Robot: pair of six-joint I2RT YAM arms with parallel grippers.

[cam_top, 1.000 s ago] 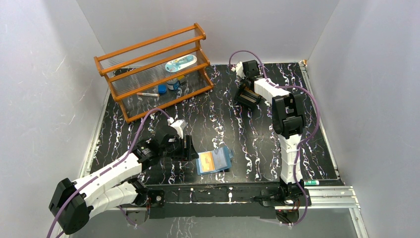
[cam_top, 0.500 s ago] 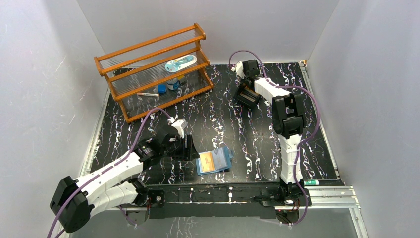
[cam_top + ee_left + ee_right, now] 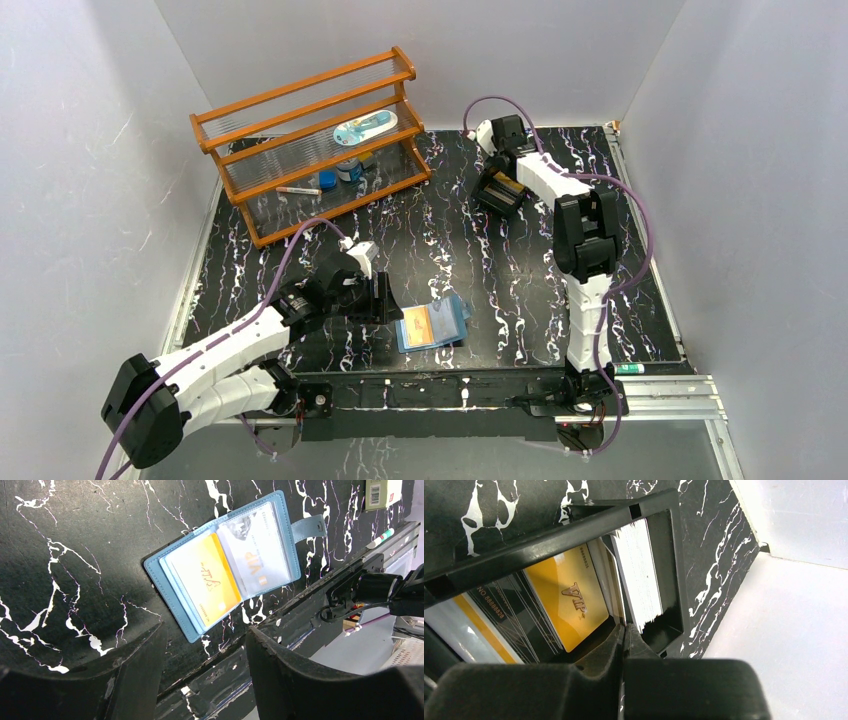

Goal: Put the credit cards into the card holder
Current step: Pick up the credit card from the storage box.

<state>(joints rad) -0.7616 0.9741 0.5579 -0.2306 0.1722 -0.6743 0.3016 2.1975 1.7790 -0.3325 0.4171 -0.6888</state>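
The blue card holder lies open near the table's front edge, with an orange card in its left side and a pale card under clear plastic on the right. My left gripper is open and empty just left of the holder, fingers straddling bare table. My right gripper is at the black tray far back. Its jaws are pressed together on the edge of a thin pale card, beside an orange card and a white stack.
A wooden rack with small items stands at the back left. A marker lies on the rail at the front right. A small green box sits near the marker.
My right wrist has shifted slightly up and right at the tray, and a bit of orange card now shows there. The left arm and the holder have not moved.
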